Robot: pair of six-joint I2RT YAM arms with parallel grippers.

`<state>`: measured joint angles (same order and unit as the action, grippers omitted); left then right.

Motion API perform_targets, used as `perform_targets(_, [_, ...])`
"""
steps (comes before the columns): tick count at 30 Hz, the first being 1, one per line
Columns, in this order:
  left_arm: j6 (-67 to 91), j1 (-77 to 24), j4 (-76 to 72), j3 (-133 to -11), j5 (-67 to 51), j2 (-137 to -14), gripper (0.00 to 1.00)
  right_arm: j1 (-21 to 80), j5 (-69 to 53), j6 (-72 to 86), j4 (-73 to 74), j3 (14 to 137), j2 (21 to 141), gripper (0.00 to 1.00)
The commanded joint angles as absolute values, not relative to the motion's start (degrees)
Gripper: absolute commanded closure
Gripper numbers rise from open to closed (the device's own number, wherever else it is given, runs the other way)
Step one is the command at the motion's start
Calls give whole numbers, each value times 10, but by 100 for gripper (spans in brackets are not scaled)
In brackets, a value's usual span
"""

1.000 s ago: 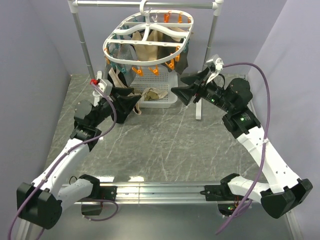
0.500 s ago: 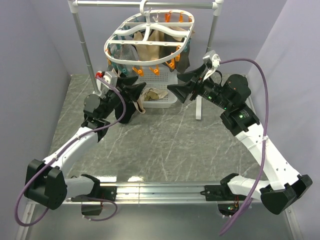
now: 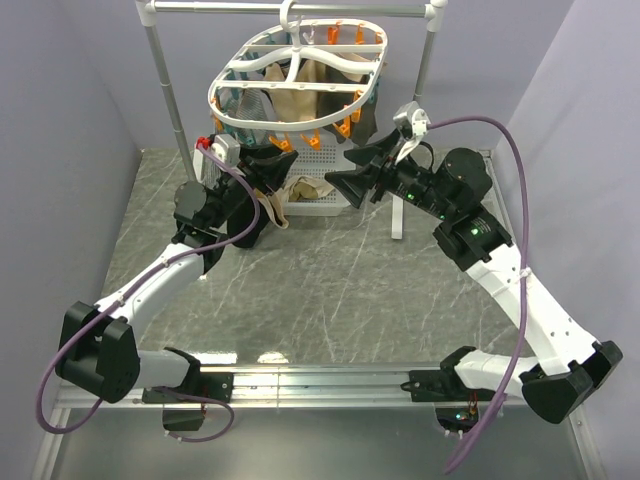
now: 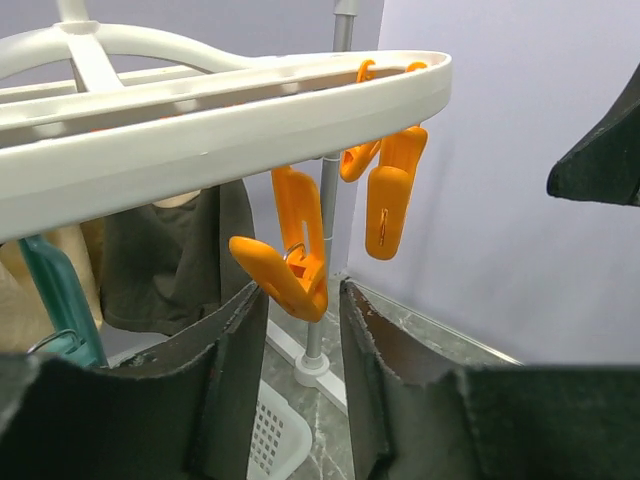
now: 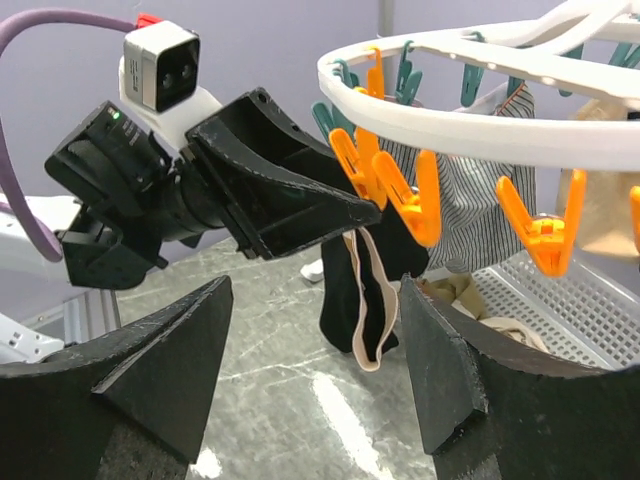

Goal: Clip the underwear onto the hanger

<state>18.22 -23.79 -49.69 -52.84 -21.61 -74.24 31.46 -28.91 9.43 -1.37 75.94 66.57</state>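
The white oval hanger (image 3: 296, 68) hangs from the rail, its rim (image 4: 250, 110) lined with clothespins. The underwear (image 5: 350, 290), black with a beige band (image 3: 278, 208), dangles below the near rim's orange clothespins. Its top is hidden behind my left gripper. My left gripper (image 3: 280, 165) is raised to that rim. Its jaws (image 4: 297, 290) stand narrowly either side of one orange clothespin (image 4: 295, 255), with a small gap on the right side. My right gripper (image 3: 342, 167) faces it from the right, wide open and empty (image 5: 315, 285), the underwear beyond its fingers.
A white perforated basket (image 3: 325, 200) holding beige garments sits under the hanger. The grey rail stand's posts (image 3: 165, 80) flank it, with one post's foot (image 4: 315, 365) just ahead of the left jaws. Beige, dark (image 4: 170, 260) and striped (image 5: 470, 210) clothes hang from the frame.
My left gripper rose from near the basket to the hanger's near rim, and its jaws narrowed around an orange clothespin. My right gripper shifted slightly up and left. The underwear stayed hanging in place.
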Motion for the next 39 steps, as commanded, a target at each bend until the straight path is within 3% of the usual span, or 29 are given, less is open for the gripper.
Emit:
perform_targets(1, [179,-242,-531,-555,-224,-743,60,335,-253,83,-40,791,668,26])
perform_targets(8, [159,-245,-505,-562,-227,-736,73,421,-99,40,-68,790,689,28])
perform_targets(15, [147,-250,-491,-559,-236,-722,80,465,-7,5,-96,818,733,29])
perform_targets(39, [144,-252,-478,-559,-249,-719,83,466,22,-4,-111,897,844,27])
